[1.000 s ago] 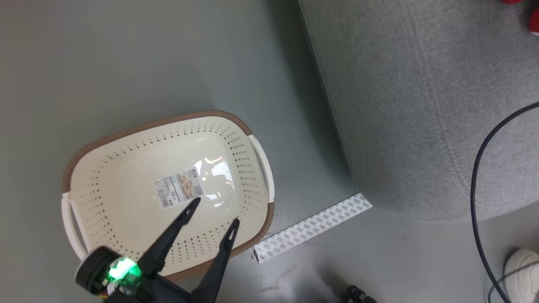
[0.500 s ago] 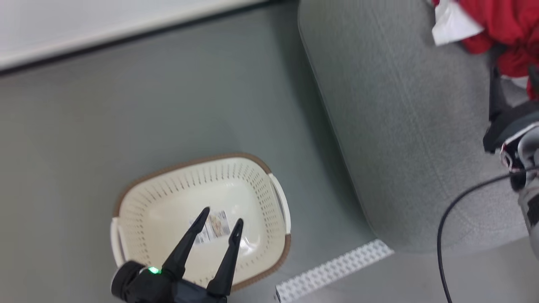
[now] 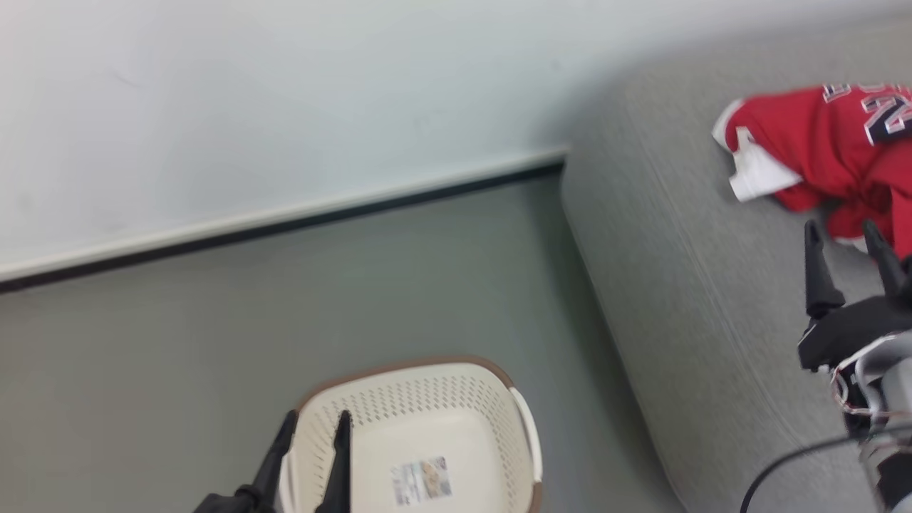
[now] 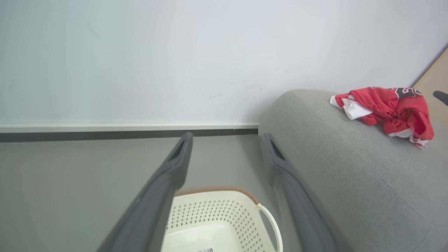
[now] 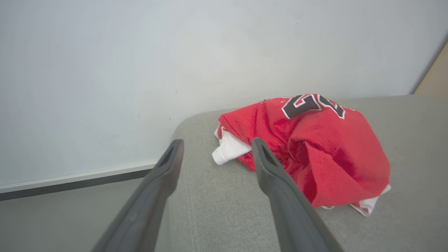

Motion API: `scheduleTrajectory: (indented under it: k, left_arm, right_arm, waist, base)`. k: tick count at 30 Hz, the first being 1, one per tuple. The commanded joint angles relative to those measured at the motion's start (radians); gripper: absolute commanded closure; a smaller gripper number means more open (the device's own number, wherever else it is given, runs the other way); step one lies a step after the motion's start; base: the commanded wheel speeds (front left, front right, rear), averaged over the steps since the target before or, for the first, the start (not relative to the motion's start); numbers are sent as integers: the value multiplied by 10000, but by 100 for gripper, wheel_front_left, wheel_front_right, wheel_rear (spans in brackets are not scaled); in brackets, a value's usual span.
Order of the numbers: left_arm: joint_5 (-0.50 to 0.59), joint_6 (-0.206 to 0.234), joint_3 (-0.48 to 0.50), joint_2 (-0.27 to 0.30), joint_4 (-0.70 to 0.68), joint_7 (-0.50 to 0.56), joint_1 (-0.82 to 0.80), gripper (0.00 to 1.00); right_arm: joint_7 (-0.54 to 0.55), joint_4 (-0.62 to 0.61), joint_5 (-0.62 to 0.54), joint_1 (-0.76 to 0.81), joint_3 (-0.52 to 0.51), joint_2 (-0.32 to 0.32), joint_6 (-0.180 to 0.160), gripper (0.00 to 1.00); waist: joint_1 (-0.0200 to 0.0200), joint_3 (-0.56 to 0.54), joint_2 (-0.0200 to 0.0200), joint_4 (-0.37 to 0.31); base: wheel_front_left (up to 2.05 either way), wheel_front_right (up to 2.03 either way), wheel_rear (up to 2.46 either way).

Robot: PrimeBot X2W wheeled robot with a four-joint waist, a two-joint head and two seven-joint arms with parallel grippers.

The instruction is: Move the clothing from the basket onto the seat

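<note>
The red jersey (image 3: 819, 149) with white trim and block letters lies crumpled on the grey seat (image 3: 684, 285), also seen as the jersey (image 5: 315, 147) and the jersey (image 4: 388, 106). My right gripper (image 3: 844, 239) hovers open just in front of it, holding nothing. The cream basket (image 3: 420, 434) sits on the floor at the bottom of the head view, with only its label sticker (image 3: 422, 479) inside. My left gripper (image 3: 315, 422) stands open above the basket's left rim, nothing between its fingers.
A pale wall (image 3: 285, 92) with a dark baseboard (image 3: 285, 224) runs behind the grey floor (image 3: 214, 342). A black cable (image 3: 784, 467) hangs by my right arm. A tan panel (image 4: 432, 91) stands behind the seat.
The head camera has tilted up: basket slid to the bottom, wall and jersey came into view. Both grippers stay open and empty.
</note>
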Motion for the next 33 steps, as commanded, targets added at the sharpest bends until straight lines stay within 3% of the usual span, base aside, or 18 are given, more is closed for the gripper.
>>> scheduleTrajectory:
  k: [1, 7, 12, 16, 23, 26, 33]
  left_arm:
    - [-39, 69, 157, -14, 53, -41, 191, 0]
    - [-197, 237, 696, -111, 419, -42, 166, 0]
    - [7, 246, 858, -140, 798, -43, 42, 0]
    - [123, 130, 1144, -149, 1000, -42, -50, 0]
    - [241, -400, 1813, -143, 1077, -43, 16, 0]
    - [381, -749, 2015, -86, 1199, -43, 138, 0]
    - [752, -1111, 2305, -95, 1347, -43, 403, 0]
  right_arm:
    - [-52, -401, -153, 414, -126, 195, -3, 0]
    - [-58, -2631, -1270, 2272, -1218, 1448, -3, 0]
    - [2, -3792, -1619, 3641, -1777, 2708, -3, 0]
    - [37, -4506, -1965, 4496, -1899, 3329, -3, 0]
    - [-24, -5516, -2549, 5520, -1855, 3864, -3, 0]
    - [-5, -5654, -2738, 5829, -1579, 3934, -3, 0]
    - [80, -5773, -2798, 6262, -1354, 3958, -3, 0]
  waist:
    - [3, -1384, 2, 1269]
    - [3, -1917, 2, 1985]
    - [3, -2178, 2, 2388]
    - [3, -2343, 2, 2537]
    - [3, -2538, 2, 2495]
    - [3, -2578, 2, 2372]
    - [3, -2607, 2, 2171]
  base:
    - [0, 0, 0]
    - [0, 0, 0]
    - [0, 0, 0]
    - [0, 0, 0]
    - [0, 0, 0]
    - [0, 0, 0]
    - [0, 0, 0]
